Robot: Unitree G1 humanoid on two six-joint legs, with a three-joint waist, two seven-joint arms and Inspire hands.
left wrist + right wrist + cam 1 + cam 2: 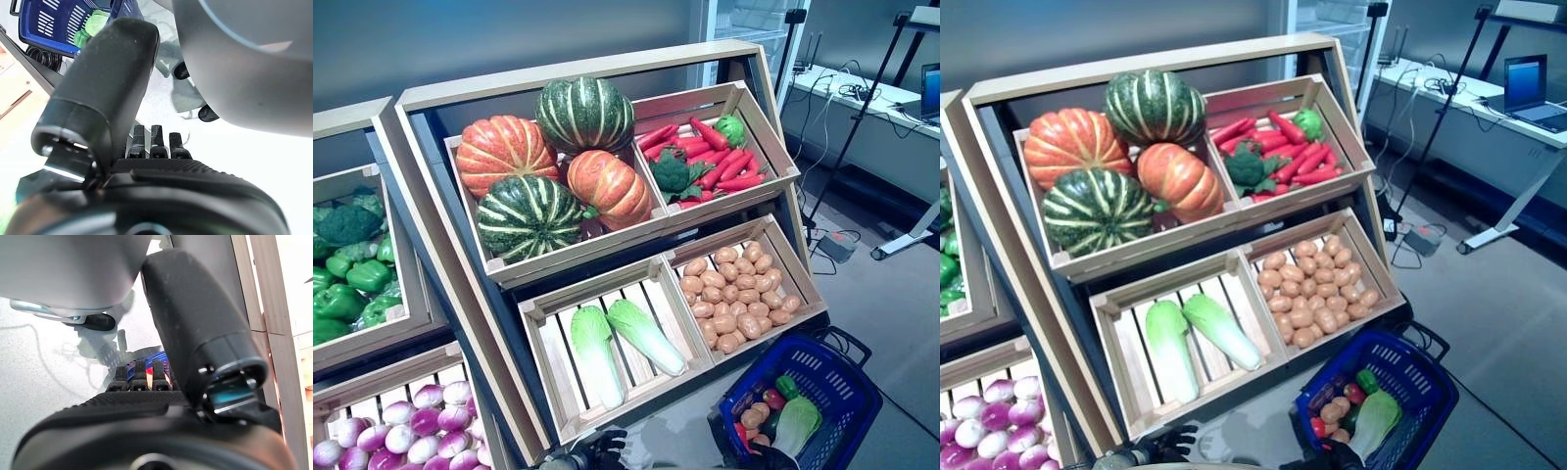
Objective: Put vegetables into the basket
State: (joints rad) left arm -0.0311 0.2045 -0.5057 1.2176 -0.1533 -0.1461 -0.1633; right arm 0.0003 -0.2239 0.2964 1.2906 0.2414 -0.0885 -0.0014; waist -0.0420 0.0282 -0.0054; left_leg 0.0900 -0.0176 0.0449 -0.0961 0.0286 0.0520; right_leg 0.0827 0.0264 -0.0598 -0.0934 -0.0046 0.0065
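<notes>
The left hand (597, 448) hangs empty with relaxed fingers at six o'clock, nearer than the right hand (1332, 456) to two cabbages (626, 343) at twelve, long axes toward eleven; basket (847, 392) at four.

Mock grocery shop set up in a lab. Slanted wooden produce rack (431, 93) w/ crates: pumpkins (548, 166) at 12 o'clock, red chili peppers at 1, potatoes (734, 294) centre-right, cabbages (617, 343) at 6. Blue shopping basket (832, 387) at 5. Desk w/ laptop (1526, 86), cables, stands at 2.
</notes>
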